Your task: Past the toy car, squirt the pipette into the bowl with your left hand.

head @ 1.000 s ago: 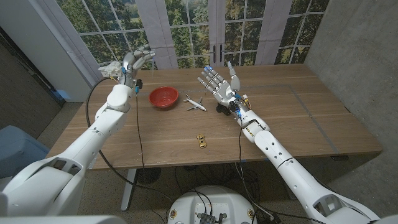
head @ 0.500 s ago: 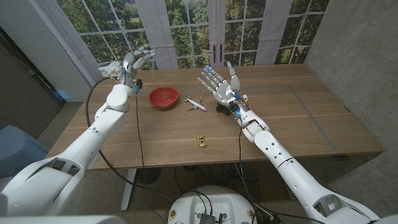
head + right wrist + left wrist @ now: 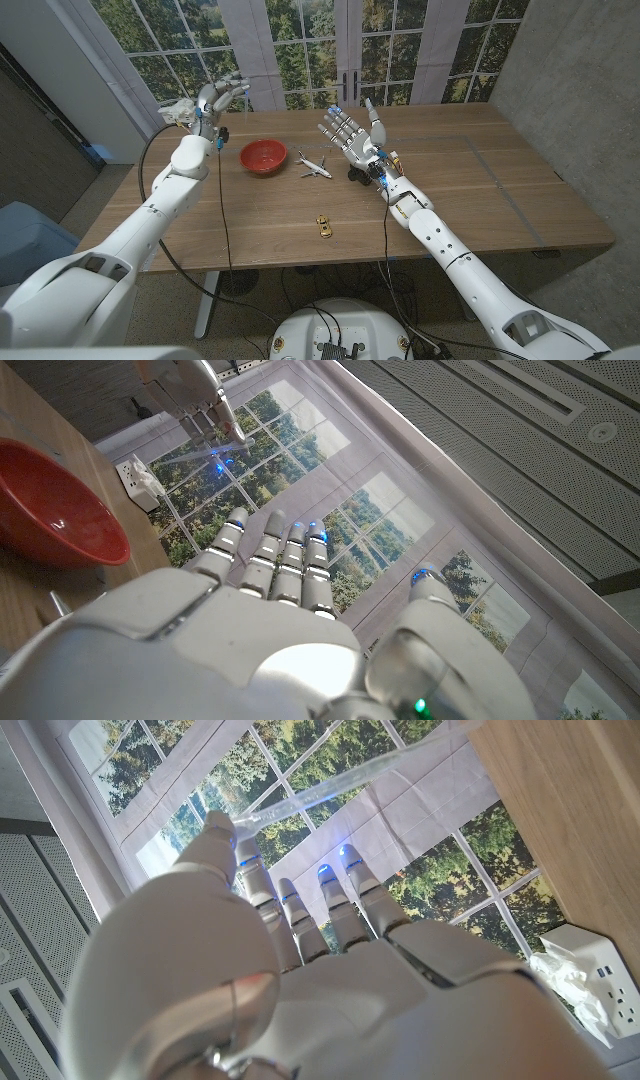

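Note:
My left hand (image 3: 214,100) is raised over the table's far left corner, to the left of the red bowl (image 3: 263,156). It pinches a clear pipette (image 3: 330,785) at its fingertips; the tube runs out across the windows. From the right wrist view the bowl (image 3: 55,510) sits below my left hand (image 3: 190,390) and the pipette (image 3: 195,457). A small yellow toy car (image 3: 323,226) lies nearer the front edge, in the middle. My right hand (image 3: 352,135) stands upright to the right of the bowl, fingers spread, holding nothing.
A white toy plane (image 3: 315,165) lies between the bowl and my right hand. A small dark object (image 3: 357,177) sits by my right wrist. A white power strip (image 3: 600,982) with crumpled tissue (image 3: 558,970) lies at the far left corner. Windows stand behind the table (image 3: 480,190).

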